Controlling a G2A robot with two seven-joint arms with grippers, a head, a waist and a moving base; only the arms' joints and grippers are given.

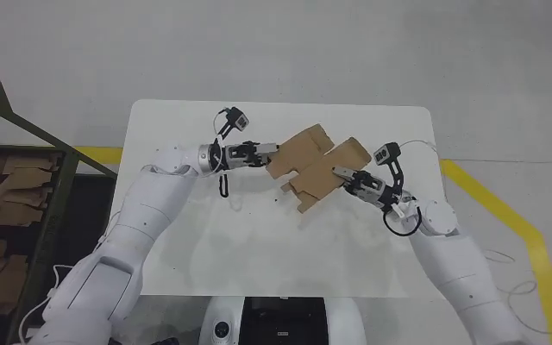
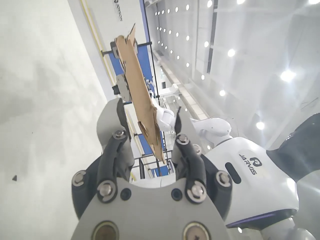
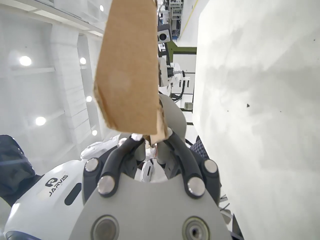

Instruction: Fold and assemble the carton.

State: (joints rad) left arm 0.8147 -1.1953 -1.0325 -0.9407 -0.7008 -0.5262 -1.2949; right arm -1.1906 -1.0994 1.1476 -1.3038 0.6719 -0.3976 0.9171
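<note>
A flat brown carton (image 1: 315, 164) is held above the middle of the white table (image 1: 216, 250), between the two arms. My left gripper (image 1: 266, 156) is at the carton's left edge. In the left wrist view this gripper (image 2: 150, 122) stands open, and the carton (image 2: 135, 81) passes edge-on between its spread fingers (image 2: 119, 116). My right gripper (image 1: 343, 175) is at the carton's right side. In the right wrist view it (image 3: 152, 137) is shut on the near corner of the carton (image 3: 127, 71), whose flap rises away from the camera.
A small black loop (image 1: 224, 185) hangs from the left wrist. A dark bin with cardboard sheets (image 1: 26, 198) stands on the floor left of the table. Yellow tape (image 1: 496, 207) marks the floor to the right.
</note>
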